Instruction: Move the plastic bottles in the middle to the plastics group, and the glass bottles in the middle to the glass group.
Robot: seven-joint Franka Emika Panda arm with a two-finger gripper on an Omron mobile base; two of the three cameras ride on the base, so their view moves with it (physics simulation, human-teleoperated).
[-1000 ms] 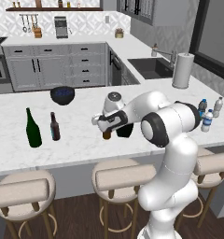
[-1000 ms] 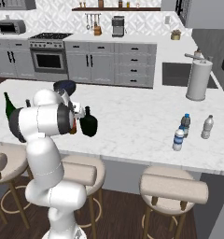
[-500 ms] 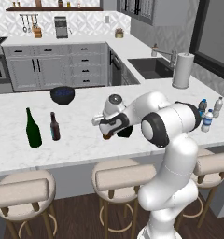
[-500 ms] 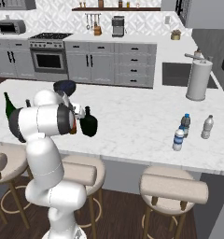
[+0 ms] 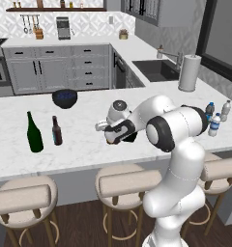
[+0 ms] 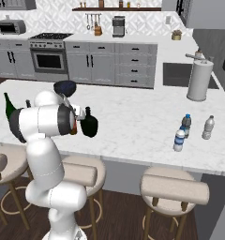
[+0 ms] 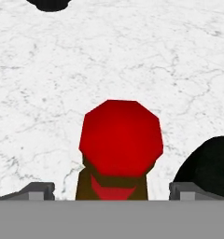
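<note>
Hand view looks straight down on the white marble counter (image 7: 132,56), the widest thing under the fingers. At the right fingertip (image 7: 191,190) bulges the black round-bellied bottle (image 7: 209,163), just beside it on the outer side. Between the two fingertips stands the amber bottle (image 7: 113,189), its red cap (image 7: 121,137) centred in the gap above them. The gripper (image 7: 112,191) is spread wide, with clear marble showing on either side of the amber bottle and neither tip touching it; nothing is held.

In the right base view the black bottle (image 6: 89,124) sits just past the hand, while the three small water bottles (image 6: 185,125) stand well apart on the far right. In the left base view the green wine bottle (image 5: 34,133) and brown labelled bottle (image 5: 56,131) stand well apart to the other side.
</note>
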